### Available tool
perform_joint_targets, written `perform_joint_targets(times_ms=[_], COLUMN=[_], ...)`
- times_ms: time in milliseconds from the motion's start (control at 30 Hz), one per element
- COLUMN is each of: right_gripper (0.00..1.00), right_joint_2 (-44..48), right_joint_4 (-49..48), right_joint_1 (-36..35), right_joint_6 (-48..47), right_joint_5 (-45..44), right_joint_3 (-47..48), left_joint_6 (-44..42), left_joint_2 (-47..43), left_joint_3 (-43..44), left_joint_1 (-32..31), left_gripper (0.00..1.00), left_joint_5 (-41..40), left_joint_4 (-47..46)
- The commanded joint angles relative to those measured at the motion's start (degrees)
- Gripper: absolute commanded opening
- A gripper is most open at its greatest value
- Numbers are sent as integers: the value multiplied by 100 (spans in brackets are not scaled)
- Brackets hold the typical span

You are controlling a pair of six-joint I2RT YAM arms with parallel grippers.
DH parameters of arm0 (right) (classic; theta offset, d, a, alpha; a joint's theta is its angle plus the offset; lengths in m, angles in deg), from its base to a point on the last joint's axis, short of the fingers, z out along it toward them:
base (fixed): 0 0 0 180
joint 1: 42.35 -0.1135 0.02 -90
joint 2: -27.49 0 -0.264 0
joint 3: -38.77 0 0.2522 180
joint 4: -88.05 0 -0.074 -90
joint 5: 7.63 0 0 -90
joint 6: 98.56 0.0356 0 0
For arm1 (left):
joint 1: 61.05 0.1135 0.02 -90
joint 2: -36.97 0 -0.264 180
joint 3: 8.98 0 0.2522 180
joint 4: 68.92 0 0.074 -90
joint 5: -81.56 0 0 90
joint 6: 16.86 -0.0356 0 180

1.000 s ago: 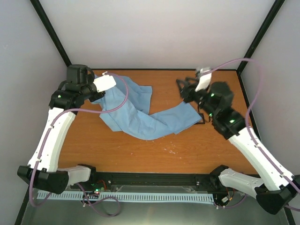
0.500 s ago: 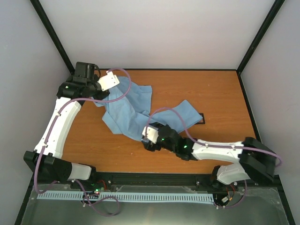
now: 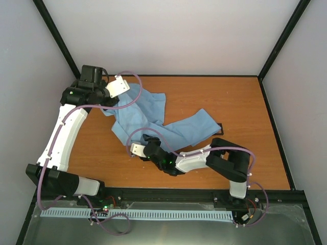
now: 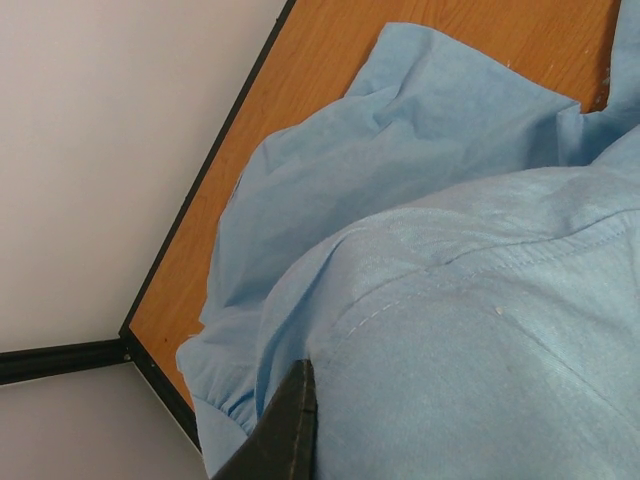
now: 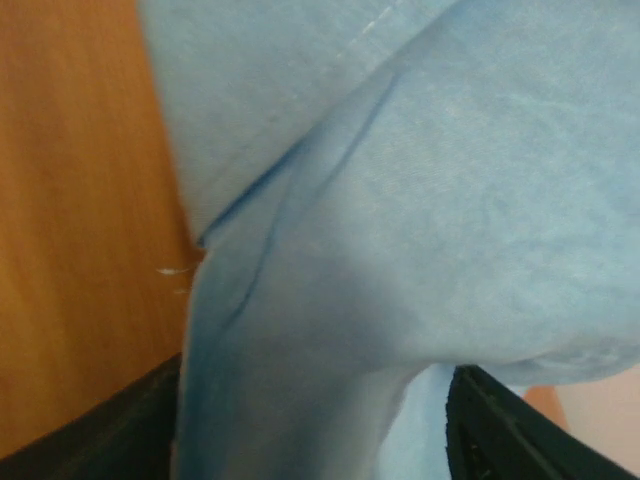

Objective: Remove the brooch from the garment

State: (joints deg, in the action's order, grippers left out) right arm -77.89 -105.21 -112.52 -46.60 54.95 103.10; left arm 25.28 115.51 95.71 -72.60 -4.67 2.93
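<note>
Two arms | left pincer (image 3: pixel 109 100) at garment (image 3: pixel 148 109) far edge; grip unclear | right pincer (image 5: pixel 310 400) wide astride near hem

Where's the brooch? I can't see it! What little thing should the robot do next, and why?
Probably shut the right gripper on the fold of shirt that lies between its jaws, which stand wide apart. The brooch shows in no view, so it may be hidden in the bunched cloth. With the left gripper at the shirt's far corner, a pinch here could let the arms spread the cloth out.

Blue garment (image 5: pixel 420 200) draped between 2 dark fingers (image 5: pixel 95 432), table (image 5: pixel 70 150) left.
</note>
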Motion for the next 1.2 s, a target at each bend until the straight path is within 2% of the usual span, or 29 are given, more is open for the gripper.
perform_joint_targets(times_ms=[0, 67, 100, 133, 267, 367, 500, 667, 900, 933, 967, 1033, 1067, 1100, 1167], right_gripper=[47, 16, 4, 3, 3, 3, 3, 3, 3, 3, 3, 3, 3, 3, 3], right_joint_2=[-194, 89, 290, 509, 1559, 2444, 3420, 3785, 4117, 4159, 4199, 4253, 4231, 4130, 3759], right_joint_4=[-919, -970, -862, -712, 156, 1105, 2174, 3939, 5050, 5178, 5264, 5284, 5248, 5229, 5248], right_joint_1=[95, 223, 301, 363, 590, 873, 1098, 1206, 1226, 1226, 1225, 1352, 1566, 1915, 2807], right_joint_6=[-203, 32, 191, 340, 863, 1762, 2105, 2441, 3215, 3310, 3410, 3692, 3865, 4118, 4686], right_joint_5=[-1236, -1296, -1286, -1279, -957, -724, 197, 981, 2055, 2228, 2320, 2415, 2612, 2898, 3635], right_joint_3=[222, 108, 76, 40, 28, 320, 767, 1800, 2680, 2812, 2926, 3033, 3028, 3015, 2900], left_joint_6=[120, 123, 111, 99, 88, 47, -134, -114, -276, -315, -348, -407, -480, -509, -458], left_joint_2=[-2, 12, 11, 8, -1, -127, -494, -581, -934, -957, -970, -980, -984, -1004, -1007], left_joint_3=[318, 344, 339, 331, 291, 84, -385, -12, 632, 817, 993, 1238, 1178, 954, 34], left_joint_1=[30, 30, 30, 30, 30, 30, 30, 30, 30, 30, 30, 30, 30, 30, 30], left_gripper=[1, 1, 1, 1, 1, 10, 11, 10, 13, 16, 23, 43, 49, 53, 54], left_joint_5=[103, 85, 85, 88, 6, -156, -210, 175, 896, 959, 1038, 1237, 1366, 1458, 1430], left_joint_4=[87, 75, 60, 46, -132, -649, -1306, -660, 448, 643, 910, 1375, 1521, 1540, 1151])
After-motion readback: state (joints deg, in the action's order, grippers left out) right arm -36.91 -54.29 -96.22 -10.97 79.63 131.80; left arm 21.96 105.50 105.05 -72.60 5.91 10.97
